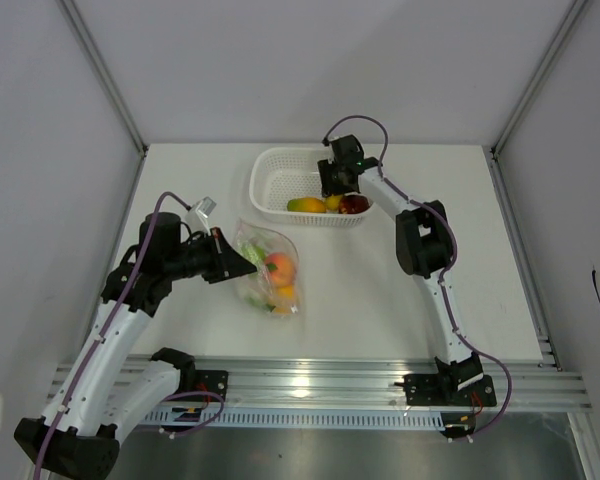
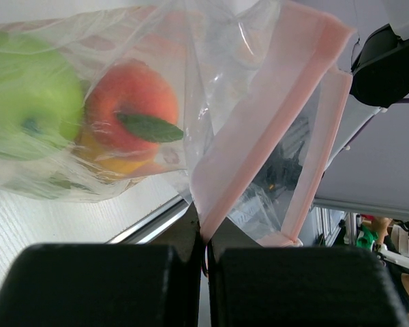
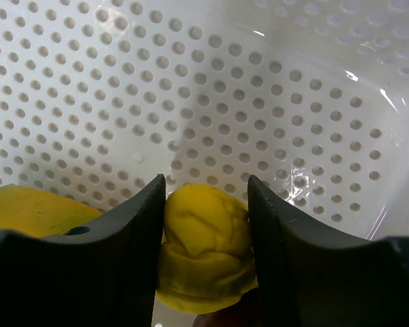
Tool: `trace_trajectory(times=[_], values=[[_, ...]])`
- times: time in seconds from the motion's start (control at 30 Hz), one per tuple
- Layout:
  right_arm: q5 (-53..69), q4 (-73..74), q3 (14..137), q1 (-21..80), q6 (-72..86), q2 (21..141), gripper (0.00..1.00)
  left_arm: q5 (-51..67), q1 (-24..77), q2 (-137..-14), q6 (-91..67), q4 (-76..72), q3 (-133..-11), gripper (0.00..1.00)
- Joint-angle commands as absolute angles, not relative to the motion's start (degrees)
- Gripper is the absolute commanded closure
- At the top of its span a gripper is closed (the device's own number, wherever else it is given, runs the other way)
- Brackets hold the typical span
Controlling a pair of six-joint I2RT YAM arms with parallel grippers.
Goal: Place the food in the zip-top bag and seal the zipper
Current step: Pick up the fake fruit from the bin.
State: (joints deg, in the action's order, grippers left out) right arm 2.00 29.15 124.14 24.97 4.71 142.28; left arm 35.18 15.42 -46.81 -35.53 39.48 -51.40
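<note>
My left gripper (image 2: 208,235) is shut on the edge of the zip-top bag (image 1: 268,268), right at its pink zipper (image 2: 259,157), holding the mouth up off the table. Inside the bag lie a green apple (image 2: 27,109), a peach (image 2: 129,102) and something yellow-orange beneath them. My right gripper (image 3: 206,204) reaches down into the white perforated basket (image 1: 270,185), and both of its fingers press against a small yellow citrus piece (image 3: 204,238). A mango (image 3: 34,211) lies just left of it. A dark red apple (image 1: 355,204) rests at the basket's right end.
The basket stands at the back of the white table, the bag to its front left. Grey walls close in both sides and the back. A metal rail (image 1: 320,375) runs along the near edge by the arm bases.
</note>
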Motion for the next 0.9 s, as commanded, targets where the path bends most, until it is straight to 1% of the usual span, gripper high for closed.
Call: trace_trajectory(times=[0.0,0.03,0.1,0.23,0.27,0.37,0.43,0.57,0.73,0.87], values=[[0.97,28.74,124.89,25.58,3.96,139.4,0.53,36.39,15.56,-45.79,-35.6,38.14,-51.33,0.99],[0.53,28.57,125.68,25.66,3.96,139.22,0.55,36.39,15.56,-45.7,-35.68,38.14,-51.24,0.99],[0.26,28.65,126.91,25.66,3.69,139.04,0.62,36.39,15.56,-45.44,-35.68,38.32,-51.33,0.99],[0.0,29.44,132.27,25.66,2.73,138.69,0.72,36.3,15.56,-45.0,-35.86,38.58,-51.15,1.0],[0.0,29.88,133.23,25.58,2.55,138.52,0.76,36.3,15.56,-44.83,-35.86,38.5,-51.15,0.99],[0.0,29.8,135.26,25.66,2.37,137.73,0.81,36.21,15.56,-44.56,-35.95,38.58,-51.06,0.99],[0.0,29.62,135.18,25.84,2.63,135.97,0.81,36.12,15.56,-44.21,-35.95,38.67,-50.63,0.99],[0.0,30.32,134.47,27.51,2.38,131.93,0.88,36.04,15.56,-44.03,-36.12,38.41,-49.92,0.99],[-2.89,28.48,129.12,31.9,1.5,121.57,0.89,36.47,15.56,-45.26,-36.12,37.53,-50.53,0.99],[-5.97,27.86,124.9,38.21,0.27,114.01,0.89,36.3,15.56,-46.23,-35.69,37.35,-51.85,1.0]])
